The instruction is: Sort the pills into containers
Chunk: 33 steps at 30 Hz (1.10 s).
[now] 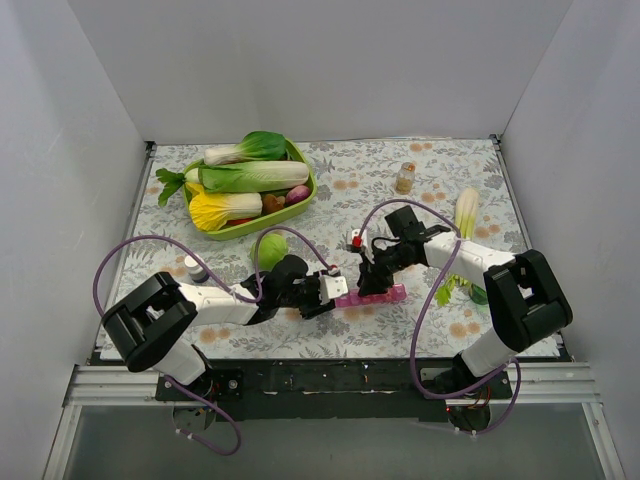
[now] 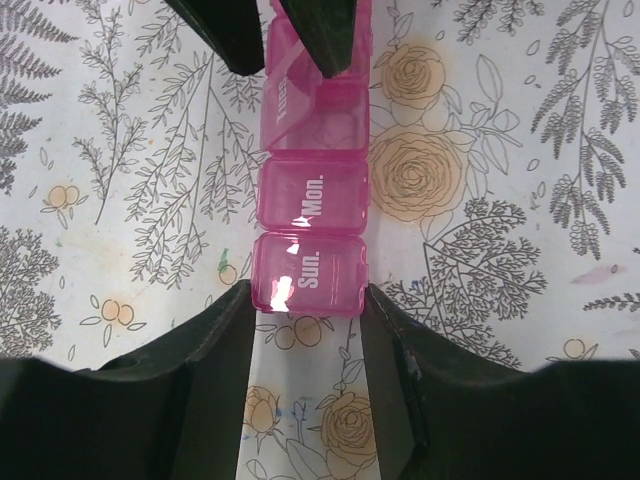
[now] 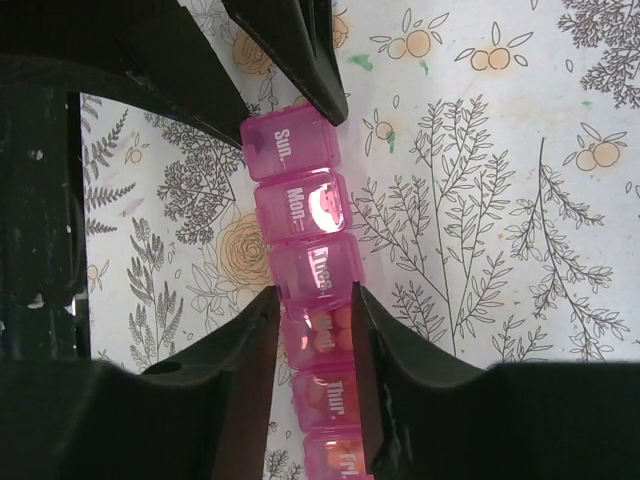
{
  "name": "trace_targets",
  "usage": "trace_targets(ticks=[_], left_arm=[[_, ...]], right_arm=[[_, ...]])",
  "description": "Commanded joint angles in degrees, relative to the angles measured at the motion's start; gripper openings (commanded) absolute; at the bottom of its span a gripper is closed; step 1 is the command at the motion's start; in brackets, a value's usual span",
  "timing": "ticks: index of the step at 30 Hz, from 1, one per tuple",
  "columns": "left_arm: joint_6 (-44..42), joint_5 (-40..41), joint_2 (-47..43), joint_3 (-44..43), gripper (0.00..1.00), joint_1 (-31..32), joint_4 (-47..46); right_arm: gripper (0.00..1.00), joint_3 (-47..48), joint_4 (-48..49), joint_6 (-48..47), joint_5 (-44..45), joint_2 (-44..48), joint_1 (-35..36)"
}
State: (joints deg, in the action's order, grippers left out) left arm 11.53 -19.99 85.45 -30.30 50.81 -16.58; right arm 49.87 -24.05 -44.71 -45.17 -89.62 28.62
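Overhead: both arms reach in toward the middle of the floral bench (image 1: 350, 180) and meet over the pink pill-box strip (image 1: 385, 296), which lies flat near the front edge. The left pincer (image 1: 340, 293) is at the strip's left end and the right pincer (image 1: 368, 284) is just beside it, further along. A green bowl (image 1: 262, 228) of vegetables sits at back left. A small clear bottle (image 1: 405, 178) with amber fill stands well apart at the back. Left wrist: the left pincer (image 2: 307, 295) is narrowed onto the strip (image 2: 310, 200), with a finger pressed to each side of the "Sun." cell, clamping that end. "Mon." is next along. Beyond it a lid looks tilted up, though I can't be sure. The right pincer (image 2: 275, 50) shows at the top edge. Right wrist: the right pincer (image 3: 312, 300) is closing in on the strip (image 3: 300, 205) at the "Wed." cell, a finger to each side, not yet gripping it. Orange pills (image 3: 325, 335) show through that cell and through the ones marked "Thur." and "Fri." The left pincer (image 3: 290, 118) straddles the "Sun." end.
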Motion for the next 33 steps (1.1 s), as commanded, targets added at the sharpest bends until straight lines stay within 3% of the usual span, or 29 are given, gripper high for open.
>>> trace_targets(ticks=[1, 6, 9, 17, 22, 26, 27, 30, 31, 33], left_arm=[[-0.5, -1.5, -0.5, 0.2, 0.00, 0.4, 0.7], [-0.2, -2.0, -0.2, 0.1, 0.00, 0.4, 0.8], [-0.3, -1.9, 0.2, 0.0, 0.00, 0.4, 0.8], [0.4, -1.9, 0.9, -0.5, 0.00, 0.4, 0.9], [2.2, -0.7, 0.2, -0.6, 0.04, 0.4, 0.8], [5.6, 2.1, -1.4, -0.5, 0.19, 0.4, 0.1], [6.0, 2.3, -1.6, -0.7, 0.27, 0.4, 0.2], [7.9, 3.3, -2.3, -1.2, 0.41, 0.4, 1.0], [8.4, 3.4, -2.6, -1.6, 0.51, 0.4, 1.4], [9.6, 3.7, -3.3, -1.9, 0.58, 0.4, 1.9]], right_arm=[[0.36, -0.2, 8.7, 7.5, 6.9, 0.0, -0.4], [0.23, 0.4, 11.9, 12.8, 8.0, -2.2, 0.2], [0.21, 0.9, 14.2, 16.2, 8.4, -3.3, 0.2], [0.21, 3.1, 14.2, 17.9, 16.5, -7.7, 2.8], [0.30, 4.3, 11.4, 15.9, 13.8, -6.9, 2.8], [0.49, 6.7, 6.1, 10.7, 10.7, -1.5, 0.3], [0.55, 7.3, 4.9, 9.7, 10.2, 0.4, -0.6], [0.61, 8.6, 2.0, 7.0, 7.6, 3.1, -3.8], [0.63, 8.7, 1.6, 6.7, 6.7, 3.7, -4.7], [0.63, 8.9, 1.7, 6.3, 6.4, 4.6, -6.8]])
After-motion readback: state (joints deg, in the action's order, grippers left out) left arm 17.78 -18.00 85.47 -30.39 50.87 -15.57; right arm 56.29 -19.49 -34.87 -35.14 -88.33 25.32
